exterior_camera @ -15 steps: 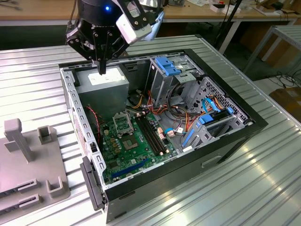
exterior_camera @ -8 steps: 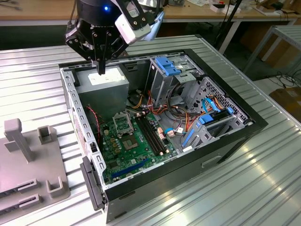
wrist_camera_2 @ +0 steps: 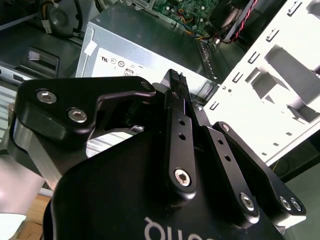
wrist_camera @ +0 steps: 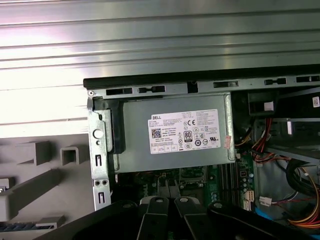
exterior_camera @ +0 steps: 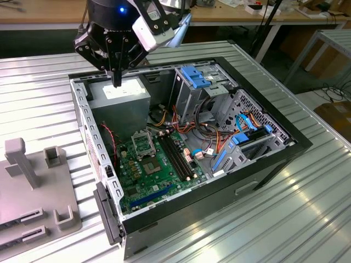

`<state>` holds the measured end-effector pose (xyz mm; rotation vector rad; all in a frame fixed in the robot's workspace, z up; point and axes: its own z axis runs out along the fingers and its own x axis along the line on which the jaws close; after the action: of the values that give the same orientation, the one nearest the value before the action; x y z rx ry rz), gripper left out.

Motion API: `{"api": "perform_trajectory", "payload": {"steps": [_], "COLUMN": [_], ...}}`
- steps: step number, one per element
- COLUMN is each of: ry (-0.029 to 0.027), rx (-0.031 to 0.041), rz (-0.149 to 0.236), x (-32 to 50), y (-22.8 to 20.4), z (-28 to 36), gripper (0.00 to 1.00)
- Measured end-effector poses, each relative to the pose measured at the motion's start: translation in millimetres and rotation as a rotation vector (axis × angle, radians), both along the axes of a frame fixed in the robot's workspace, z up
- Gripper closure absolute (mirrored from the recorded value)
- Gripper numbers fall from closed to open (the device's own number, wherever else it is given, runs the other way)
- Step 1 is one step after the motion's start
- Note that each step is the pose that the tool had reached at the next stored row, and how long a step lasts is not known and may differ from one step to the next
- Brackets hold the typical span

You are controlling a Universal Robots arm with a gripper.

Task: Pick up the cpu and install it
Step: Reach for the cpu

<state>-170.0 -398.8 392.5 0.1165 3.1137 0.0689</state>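
On the ribbed metal worktop (exterior_camera: pixel 307 219), nearest in the exterior view, a grey moulded fixture (exterior_camera: pixel 33 186) sits at that view's left, just beside an open computer case (exterior_camera: pixel 219 186) lying on its side. Inside the case, the green motherboard (exterior_camera: pixel 164 183) lies flat, with its silver-framed socket (exterior_camera: pixel 143 143) toward the far end. I cannot tell where the cpu is, since the socket's dark middle is too small to read. Behind the board sits the grey power supply (exterior_camera: pixel 129 93) with a white label. The pincer (exterior_camera: pixel 116 83) hangs above it, pointing down, its fingers drawn together. Nothing is nipped between them.
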Motion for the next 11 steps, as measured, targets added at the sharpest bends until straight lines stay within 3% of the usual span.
{"api": "perform_trajectory", "payload": {"steps": [11], "ry": [0.0000], "rx": [-0.0001], "rz": [0.000], "x": [-3.0], "y": [0.0], "z": [0.0], "gripper": [0.89]}}
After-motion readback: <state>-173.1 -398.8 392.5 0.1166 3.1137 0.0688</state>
